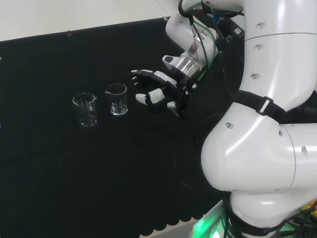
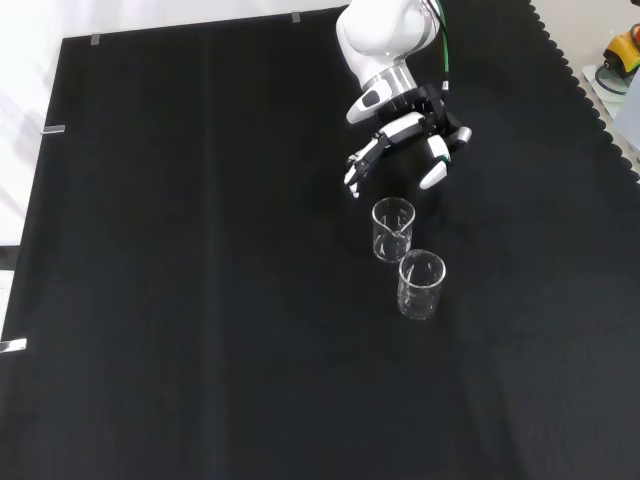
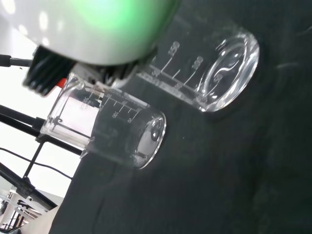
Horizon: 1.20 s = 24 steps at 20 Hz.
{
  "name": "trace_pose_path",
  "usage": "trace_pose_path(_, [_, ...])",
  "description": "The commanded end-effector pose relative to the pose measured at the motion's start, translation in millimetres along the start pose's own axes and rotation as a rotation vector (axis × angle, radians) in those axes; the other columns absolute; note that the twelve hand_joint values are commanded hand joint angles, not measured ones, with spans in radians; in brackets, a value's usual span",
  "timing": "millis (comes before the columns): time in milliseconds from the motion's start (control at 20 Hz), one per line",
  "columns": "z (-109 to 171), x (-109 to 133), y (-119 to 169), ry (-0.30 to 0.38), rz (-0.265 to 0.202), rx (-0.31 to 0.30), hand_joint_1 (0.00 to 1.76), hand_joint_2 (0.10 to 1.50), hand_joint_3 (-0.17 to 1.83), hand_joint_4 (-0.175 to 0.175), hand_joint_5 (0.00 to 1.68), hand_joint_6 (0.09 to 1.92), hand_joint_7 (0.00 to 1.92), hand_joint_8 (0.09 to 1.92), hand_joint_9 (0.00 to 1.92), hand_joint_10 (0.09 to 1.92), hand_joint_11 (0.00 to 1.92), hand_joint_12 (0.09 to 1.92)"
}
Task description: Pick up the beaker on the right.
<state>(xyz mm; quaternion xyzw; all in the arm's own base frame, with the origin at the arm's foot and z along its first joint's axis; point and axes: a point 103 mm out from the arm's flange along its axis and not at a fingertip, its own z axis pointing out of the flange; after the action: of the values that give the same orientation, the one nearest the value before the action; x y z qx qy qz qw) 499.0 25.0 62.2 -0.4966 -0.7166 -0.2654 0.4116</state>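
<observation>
The hand (image 1: 157, 91) hovers open and empty at the head view's centre, just right of the nearer beaker (image 1: 116, 98). The other beaker (image 1: 85, 109) stands close to its left, so spread fingers risk knocking it.

Bare cloth lies between the hand (image 1: 161, 89) and the nearer beaker (image 1: 116, 98); the second beaker (image 1: 85, 109) (just beside it) crowds the far side.

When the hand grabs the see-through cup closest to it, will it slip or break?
The near beaker looks like smooth clear glass, so it may slip and could break if dropped. It seems empty, so probably light. The hand is open beside it.
</observation>
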Motion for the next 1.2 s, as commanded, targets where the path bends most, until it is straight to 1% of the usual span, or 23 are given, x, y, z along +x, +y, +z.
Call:
trace_pose_path(50, [0.6, -1.2, -0.2, 0.014, 0.000, -0.006, 1.00, 0.28, 1.19, -0.054, 0.28, 0.09, 0.26, 0.64, 0.42, 0.59, 0.01, 1.31])
trace_pose_path(150, [-3.3, -2.9, -3.4, 0.016, -0.002, -0.005, 1.00, 0.28, 1.19, -0.054, 0.28, 0.09, 0.26, 0.64, 0.42, 0.59, 0.02, 1.31])
trace_pose_path(450, [0.2, -2.7, -0.2, 0.001, -0.005, 0.009, 1.00, 0.28, 1.18, -0.055, 0.28, 0.09, 0.26, 0.64, 0.42, 0.59, 0.02, 1.31])
trace_pose_path(650, [17.9, 1.3, 12.7, -0.018, -0.001, 0.015, 0.98, 0.28, 1.17, -0.055, 0.28, 0.09, 0.26, 0.64, 0.42, 0.59, 0.02, 1.31])
trace_pose_path(800, [16.1, 1.5, 11.6, -0.009, -0.008, 0.014, 0.98, 0.28, 1.17, -0.055, 0.29, 0.09, 0.26, 0.64, 0.42, 0.59, 0.02, 1.31])
trace_pose_path(950, [12.3, 0.3, 8.8, -0.006, -0.007, 0.020, 0.98, 0.28, 1.16, -0.047, 0.31, 0.09, 0.26, 0.65, 0.42, 0.59, 0.02, 1.31])
trace_pose_path(1200, [21.6, 2.0, 16.5, -0.005, 0.002, 0.020, 0.98, 0.29, 1.16, -0.037, 0.36, 0.09, 0.27, 0.65, 0.42, 0.59, 0.02, 1.31])
